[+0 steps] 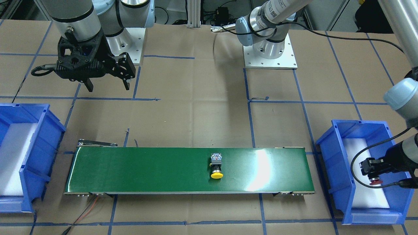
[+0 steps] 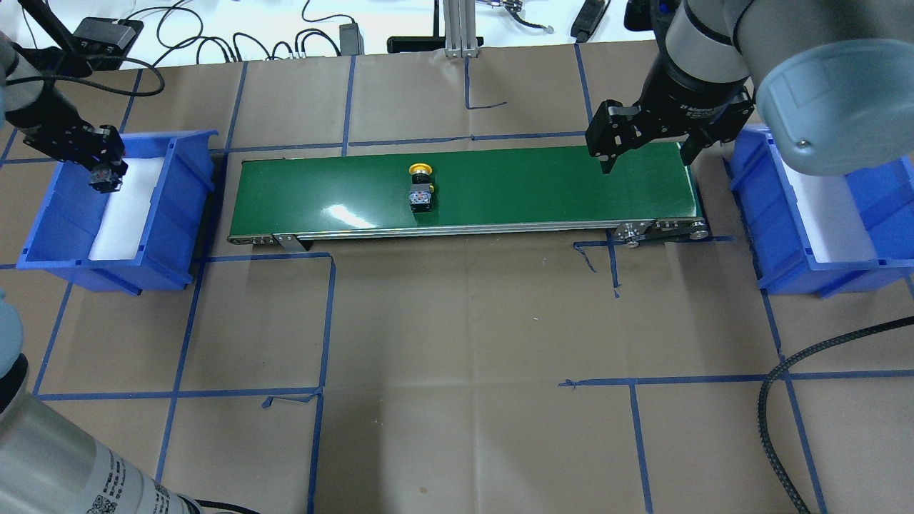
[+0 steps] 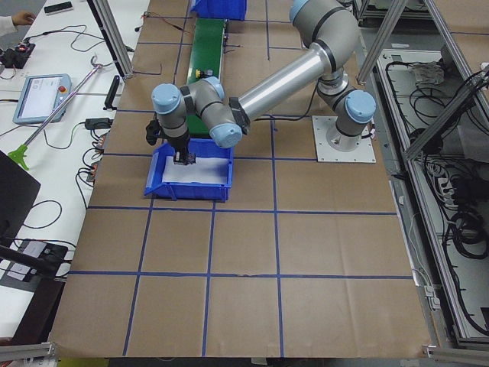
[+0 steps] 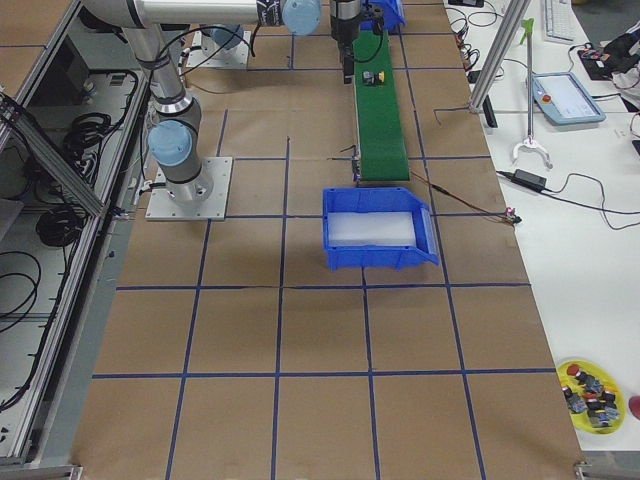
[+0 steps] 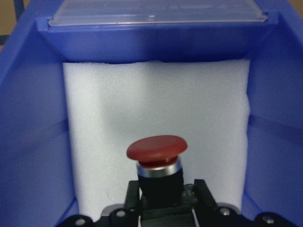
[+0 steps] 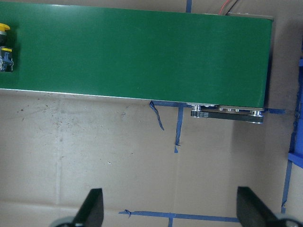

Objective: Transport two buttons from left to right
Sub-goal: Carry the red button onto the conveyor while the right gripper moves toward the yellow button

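The red button (image 5: 157, 150) sits between the fingers of my left gripper (image 1: 372, 171), which is shut on its black collar. The gripper holds it over the white foam inside the blue bin (image 1: 333, 169) at the belt's left end; it shows there from overhead too (image 2: 106, 175). The yellow button (image 1: 216, 167) lies on its side near the middle of the green conveyor belt (image 1: 147, 169), also seen overhead (image 2: 420, 187) and at the right wrist view's left edge (image 6: 4, 47). My right gripper (image 2: 646, 153) is open and empty, above the belt's right end.
A second blue bin (image 2: 778, 235) with white foam stands past the belt's right end. Brown paper with blue tape lines covers the table. A black cable (image 2: 778, 400) lies at the near right. A yellow dish of spare buttons (image 4: 590, 385) sits on the side table.
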Controlling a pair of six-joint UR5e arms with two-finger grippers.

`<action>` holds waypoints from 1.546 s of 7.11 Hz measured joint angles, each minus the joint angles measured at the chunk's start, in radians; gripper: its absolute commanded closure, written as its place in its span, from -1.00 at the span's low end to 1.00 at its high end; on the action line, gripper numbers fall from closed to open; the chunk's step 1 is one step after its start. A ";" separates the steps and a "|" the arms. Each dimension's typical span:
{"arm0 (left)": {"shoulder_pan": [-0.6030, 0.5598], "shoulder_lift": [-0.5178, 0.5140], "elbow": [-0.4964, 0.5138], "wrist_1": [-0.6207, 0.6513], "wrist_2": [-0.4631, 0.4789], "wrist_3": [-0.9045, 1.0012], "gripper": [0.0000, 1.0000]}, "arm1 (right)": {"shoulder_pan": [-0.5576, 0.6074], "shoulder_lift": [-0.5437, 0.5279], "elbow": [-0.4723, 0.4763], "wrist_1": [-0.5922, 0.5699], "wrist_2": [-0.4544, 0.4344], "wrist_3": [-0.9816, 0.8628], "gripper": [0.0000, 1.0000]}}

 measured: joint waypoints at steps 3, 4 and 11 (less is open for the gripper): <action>-0.025 0.062 0.090 -0.151 0.002 0.004 0.83 | 0.000 0.000 0.000 0.000 0.000 0.000 -1.00; -0.056 0.074 0.094 -0.169 0.003 0.003 0.83 | 0.000 0.000 -0.001 -0.001 0.000 0.000 -1.00; -0.348 0.107 0.051 -0.182 0.007 -0.094 0.83 | 0.000 0.002 0.000 -0.002 0.000 0.000 -1.00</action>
